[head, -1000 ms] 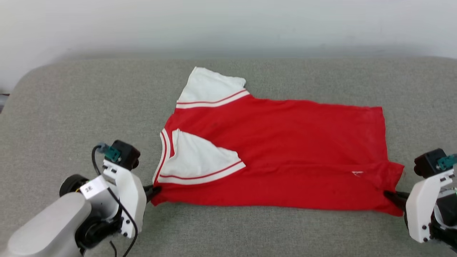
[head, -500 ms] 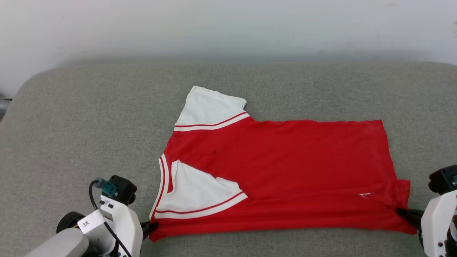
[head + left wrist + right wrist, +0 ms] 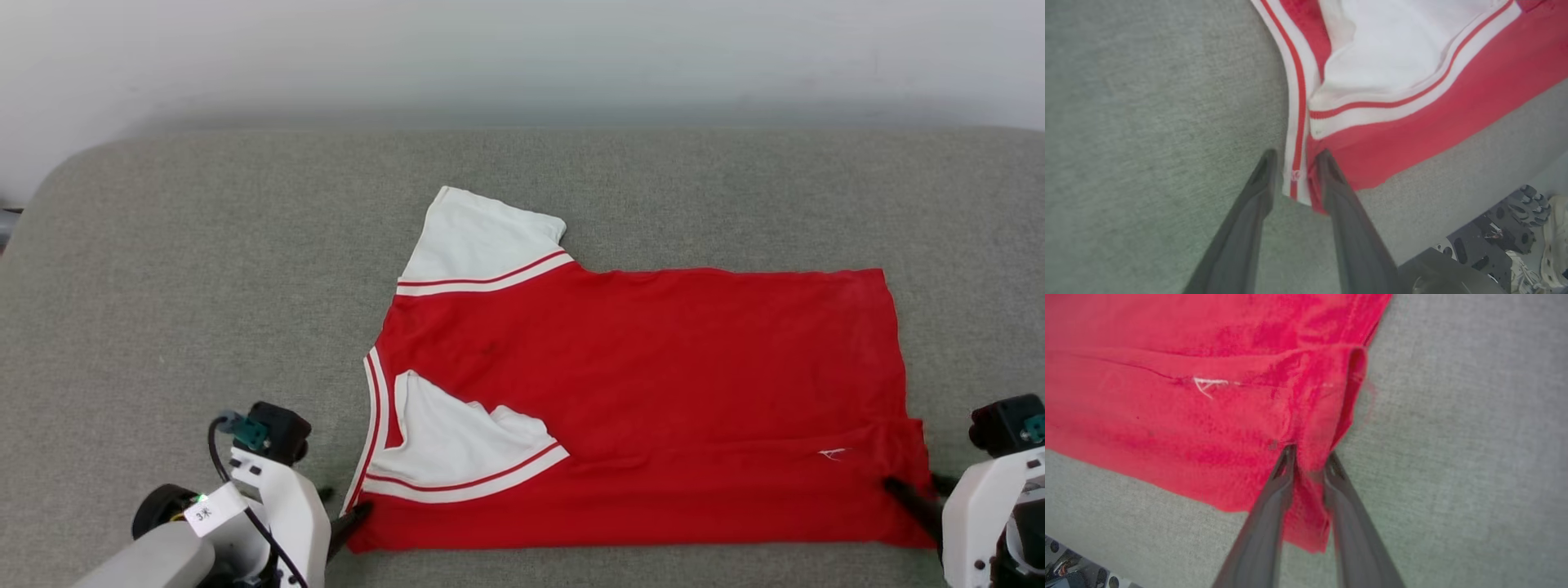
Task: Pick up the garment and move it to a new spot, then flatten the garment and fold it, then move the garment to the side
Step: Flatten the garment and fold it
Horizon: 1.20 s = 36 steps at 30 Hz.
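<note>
The garment (image 3: 653, 392), a red T-shirt with white sleeves, lies flat on the grey cushion, collar to the left and hem to the right. Its near edge is folded over, with one white sleeve lying on top. My left gripper (image 3: 343, 505) is at the near collar corner. In the left wrist view its fingers (image 3: 1296, 159) stand apart with the striped collar trim (image 3: 1295, 122) lying between them. My right gripper (image 3: 914, 483) is at the near hem corner, its fingers (image 3: 1310, 453) parted around a ridge of red cloth (image 3: 1208, 416), beside the small white logo (image 3: 1206, 384).
The grey cushioned surface (image 3: 204, 286) stretches wide on all sides of the shirt, with a pale wall (image 3: 522, 57) behind it. Its front edge runs just below the shirt. The robot's dark base (image 3: 1490, 245) and a pale shoe (image 3: 1553, 241) show on the floor below that edge.
Both grippers' fingers have parted from shut at the shirt's near corners. The near edge has settled flatter on the cushion. The head camera has shifted a little.
</note>
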Tool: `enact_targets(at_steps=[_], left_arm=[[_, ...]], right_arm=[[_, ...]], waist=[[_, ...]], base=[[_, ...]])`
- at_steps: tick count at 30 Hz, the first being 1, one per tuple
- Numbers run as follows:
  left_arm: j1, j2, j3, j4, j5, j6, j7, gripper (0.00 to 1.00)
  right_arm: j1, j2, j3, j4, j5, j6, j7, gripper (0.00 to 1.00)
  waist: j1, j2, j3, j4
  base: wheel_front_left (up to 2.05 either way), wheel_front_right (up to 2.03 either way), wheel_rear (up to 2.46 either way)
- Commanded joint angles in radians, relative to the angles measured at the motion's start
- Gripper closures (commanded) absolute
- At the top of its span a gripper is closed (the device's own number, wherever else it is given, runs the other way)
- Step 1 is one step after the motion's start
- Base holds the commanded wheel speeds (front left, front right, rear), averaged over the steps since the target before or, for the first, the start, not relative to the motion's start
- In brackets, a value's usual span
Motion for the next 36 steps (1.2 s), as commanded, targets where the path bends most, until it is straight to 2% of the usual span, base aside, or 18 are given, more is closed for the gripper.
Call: enact_targets(at_steps=[1, 7, 12, 15, 20, 23, 28, 32, 36], left_arm=[[-0.016, 0.007, 0.01, 0.001, 0.015, 0.006, -0.02, 0.0], [-0.052, 0.032, 0.058, -0.048, 0.041, 0.024, -0.091, 0.0], [-0.117, 0.042, 0.105, -0.064, 0.088, 0.05, -0.165, 0.0], [-0.175, 0.018, 0.127, -0.059, 0.107, 0.056, -0.192, 0.0], [-0.315, -0.015, 0.143, -0.008, 0.149, 0.032, -0.191, 0.0], [-0.404, -0.036, 0.152, 0.041, 0.146, 0.009, -0.162, 0.0], [-0.522, -0.053, 0.159, 0.123, 0.135, -0.027, -0.096, 0.0], [-0.636, -0.073, 0.15, 0.211, 0.104, -0.066, 0.028, 0.0], [-0.742, -0.082, 0.132, 0.283, 0.063, -0.086, 0.213, 0.0]], right_arm=[[-0.006, 0.011, -0.021, -0.001, -0.013, -0.001, -0.039, 0.0], [-0.001, 0.049, -0.121, -0.047, -0.119, -0.001, -0.207, 0.0], [0.015, 0.139, -0.249, -0.118, -0.235, -0.001, -0.342, 0.0], [0.031, 0.2, -0.319, -0.174, -0.307, -0.001, -0.39, 0.0], [0.06, 0.302, -0.394, -0.299, -0.412, -0.001, -0.43, 0.0], [0.078, 0.353, -0.415, -0.372, -0.454, -0.001, -0.435, 0.0], [0.089, 0.404, -0.414, -0.453, -0.491, -0.001, -0.43, 0.0], [0.079, 0.427, -0.406, -0.499, -0.513, -0.001, -0.422, 0.0], [0.049, 0.438, -0.389, -0.533, -0.521, -0.001, -0.424, 0.0]], waist=[[0.0, 0.0, -0.016, 0.0], [0.0, 0.0, -0.049, -0.01], [0.0, 0.0, -0.05, -0.029], [0.0, 0.0, -0.036, -0.04], [0.0, 0.0, 0.015, -0.066], [0.0, 0.0, 0.058, -0.087], [0.0, 0.0, 0.125, -0.12], [0.0, 0.0, 0.185, -0.148], [0.0, 0.0, 0.248, -0.175]], base=[[0.0, 0.0, 0.0], [0.0, 0.0, 0.0], [0.0, 0.0, 0.0], [0.0, 0.0, 0.0], [0.0, 0.0, 0.0], [0.0, 0.0, 0.0], [0.0, 0.0, 0.0], [0.0, 0.0, 0.0], [0.0, 0.0, 0.0]])
